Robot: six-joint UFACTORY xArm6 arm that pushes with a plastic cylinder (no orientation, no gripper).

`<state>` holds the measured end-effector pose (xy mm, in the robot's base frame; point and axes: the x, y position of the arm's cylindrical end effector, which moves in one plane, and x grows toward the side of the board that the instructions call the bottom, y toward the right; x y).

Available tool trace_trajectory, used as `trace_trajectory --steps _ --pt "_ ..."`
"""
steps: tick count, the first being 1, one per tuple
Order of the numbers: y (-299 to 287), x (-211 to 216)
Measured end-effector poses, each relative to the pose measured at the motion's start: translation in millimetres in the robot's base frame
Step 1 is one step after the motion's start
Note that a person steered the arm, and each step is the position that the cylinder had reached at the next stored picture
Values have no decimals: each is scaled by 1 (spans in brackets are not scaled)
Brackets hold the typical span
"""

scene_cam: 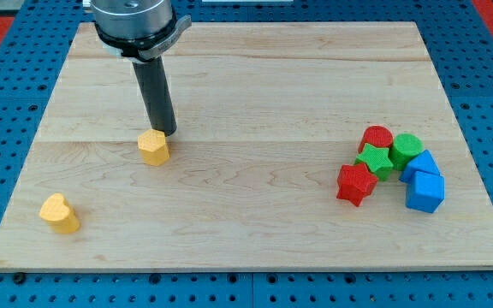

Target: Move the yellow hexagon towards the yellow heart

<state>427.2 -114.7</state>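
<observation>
Big wooden board (255,85) fills most of the shot. No claw on this rig, so nothing to open or close, just my tip (163,133). It's right up against the yellow hexagon (153,147), which sits just below-left of it. The yellow heart (59,213) is farther off down-left. Way off to the right there's a cluster: blue blocks (423,181), red star (355,184), red cylinder (376,139), green cylinder (406,147), green star (375,159).

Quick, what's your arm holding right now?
Nothing: I have no pincer, only a rod. My tip sits just above the yellow hexagon, right by it; contact unclear.
</observation>
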Motion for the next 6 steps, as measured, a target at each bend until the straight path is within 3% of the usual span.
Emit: trace_trajectory --steps 6 --pt "0 54"
